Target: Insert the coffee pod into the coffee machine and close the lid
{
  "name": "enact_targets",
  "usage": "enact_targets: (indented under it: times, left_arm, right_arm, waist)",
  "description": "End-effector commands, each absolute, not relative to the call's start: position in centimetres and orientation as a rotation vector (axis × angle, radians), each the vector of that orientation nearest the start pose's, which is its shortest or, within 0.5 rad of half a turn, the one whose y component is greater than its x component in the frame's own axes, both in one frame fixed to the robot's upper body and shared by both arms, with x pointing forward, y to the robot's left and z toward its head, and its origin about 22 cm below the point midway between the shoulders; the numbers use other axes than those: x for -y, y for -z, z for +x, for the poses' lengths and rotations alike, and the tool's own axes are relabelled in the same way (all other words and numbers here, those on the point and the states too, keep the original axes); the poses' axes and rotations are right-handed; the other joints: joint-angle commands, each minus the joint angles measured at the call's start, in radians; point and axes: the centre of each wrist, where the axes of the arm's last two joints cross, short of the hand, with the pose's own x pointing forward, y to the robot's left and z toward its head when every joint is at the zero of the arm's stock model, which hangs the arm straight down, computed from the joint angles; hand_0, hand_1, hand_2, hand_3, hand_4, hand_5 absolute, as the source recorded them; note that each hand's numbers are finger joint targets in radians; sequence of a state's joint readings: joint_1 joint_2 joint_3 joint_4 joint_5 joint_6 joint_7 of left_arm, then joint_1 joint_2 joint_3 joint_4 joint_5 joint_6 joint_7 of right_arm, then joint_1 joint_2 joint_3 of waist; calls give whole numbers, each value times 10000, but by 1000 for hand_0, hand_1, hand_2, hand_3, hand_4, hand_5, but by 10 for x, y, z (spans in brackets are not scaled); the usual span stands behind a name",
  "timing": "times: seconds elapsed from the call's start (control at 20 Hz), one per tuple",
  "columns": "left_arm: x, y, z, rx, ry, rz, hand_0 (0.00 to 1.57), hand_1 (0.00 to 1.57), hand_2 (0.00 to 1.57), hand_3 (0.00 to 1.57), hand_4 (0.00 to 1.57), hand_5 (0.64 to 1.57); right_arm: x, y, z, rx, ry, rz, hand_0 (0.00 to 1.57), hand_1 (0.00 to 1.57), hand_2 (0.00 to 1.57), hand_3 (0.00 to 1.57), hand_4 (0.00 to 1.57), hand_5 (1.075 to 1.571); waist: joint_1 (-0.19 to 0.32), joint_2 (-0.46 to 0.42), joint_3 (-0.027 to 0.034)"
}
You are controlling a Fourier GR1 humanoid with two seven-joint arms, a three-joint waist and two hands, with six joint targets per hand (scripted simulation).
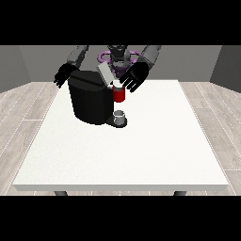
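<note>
A black coffee machine (89,99) stands on the white table (127,150) at the far middle-left. Its grey lid (106,73) is tilted up, hinged open above the red pod holder (119,94). A small white shape, probably the coffee pod (116,84), sits at the holder's top. The hand at the view's right (134,77) hovers just right of the lid and above the holder, fingers spread and straight, holding nothing that I can see. The hand at the view's left (63,75) hangs behind the machine's left side with relaxed fingers.
A small grey cup (119,116) stands on the machine's drip base below the red holder. The table's front edge (122,187) is near the camera. Wooden floor surrounds the table.
</note>
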State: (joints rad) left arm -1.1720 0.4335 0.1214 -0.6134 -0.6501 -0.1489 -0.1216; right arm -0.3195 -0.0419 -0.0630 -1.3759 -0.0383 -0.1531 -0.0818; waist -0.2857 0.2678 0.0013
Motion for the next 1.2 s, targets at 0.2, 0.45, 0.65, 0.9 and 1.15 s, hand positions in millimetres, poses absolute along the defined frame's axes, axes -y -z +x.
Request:
enact_targets:
  times: [0.2,0.45,0.65,0.9,1.15]
  left_arm:
    - [-250,-241,464,16638,9316,7246,1152,1152,1178,1020,450,1571]
    - [-258,-229,464,16534,9266,7738,1056,1056,1108,937,393,1571]
    - [-265,-217,461,16646,9321,7713,1050,1050,1119,962,364,1571]
    - [-265,-229,462,16640,9823,7377,912,912,1022,865,363,1571]
    - [-259,-235,463,15802,10799,7570,0,0,0,0,0,1571]
  right_arm:
    - [224,-47,328,17496,742,-805,0,0,0,0,403,1571]
    - [193,-33,309,17329,495,-878,0,0,0,0,380,1571]
    - [217,-38,314,17465,674,-664,0,0,0,0,438,1571]
    - [228,-40,322,17616,1021,-670,0,0,0,0,463,1571]
    - [213,-32,318,17405,614,-949,0,0,0,0,465,1571]
  waist:
    - [152,163,-9]
    - [-175,33,-14]
    - [-42,15,-12]
    - [143,210,-10]
    - [60,-105,-9]
